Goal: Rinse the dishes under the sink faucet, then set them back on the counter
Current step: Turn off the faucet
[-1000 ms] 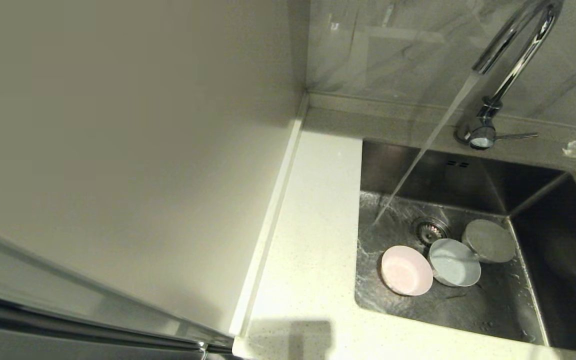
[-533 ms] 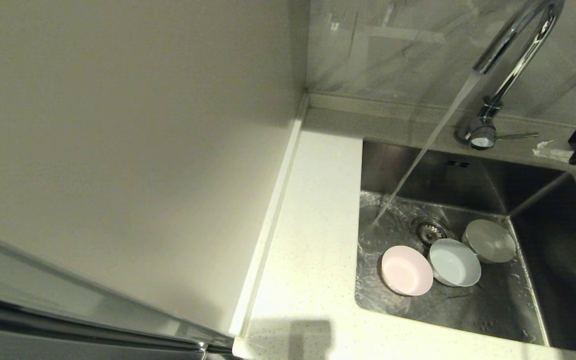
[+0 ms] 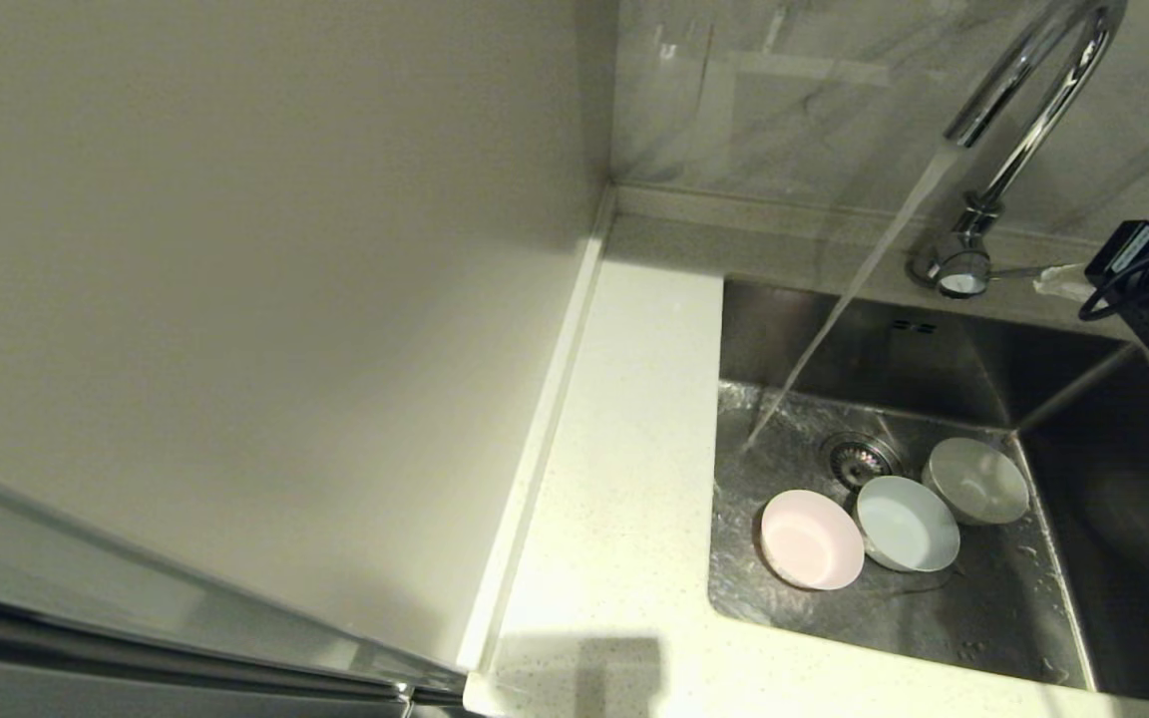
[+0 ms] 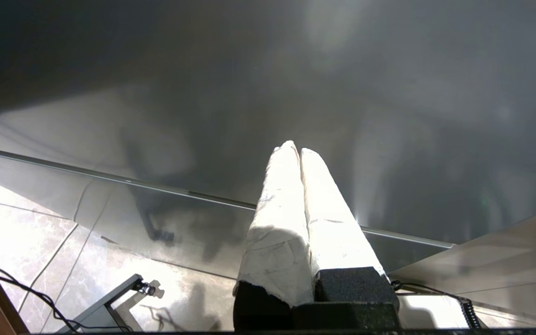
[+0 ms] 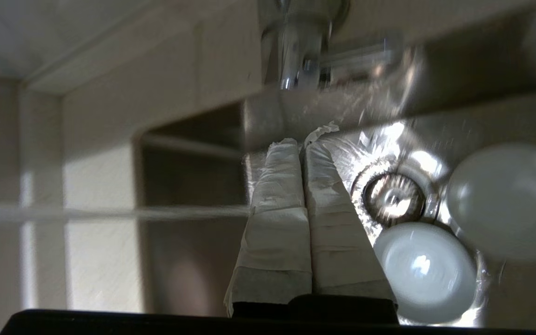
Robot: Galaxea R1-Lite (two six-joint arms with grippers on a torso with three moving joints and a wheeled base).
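Three small bowls sit on the floor of the sink, in a row just in front of the drain strainer: the pink bowl nearest the counter, the pale blue bowl touching it, and the white bowl beside that. The faucet is running, its stream landing on the sink floor beside the drain, clear of the bowls. The head view catches the right gripper only at its edge, white-wrapped tip close to the faucet's side lever. The right wrist view shows what that one does not: its two wrapped fingers are pressed together with nothing between them. Only the left wrist view shows the left gripper, fingers likewise clenched on nothing, hanging over a tiled floor away from the sink.
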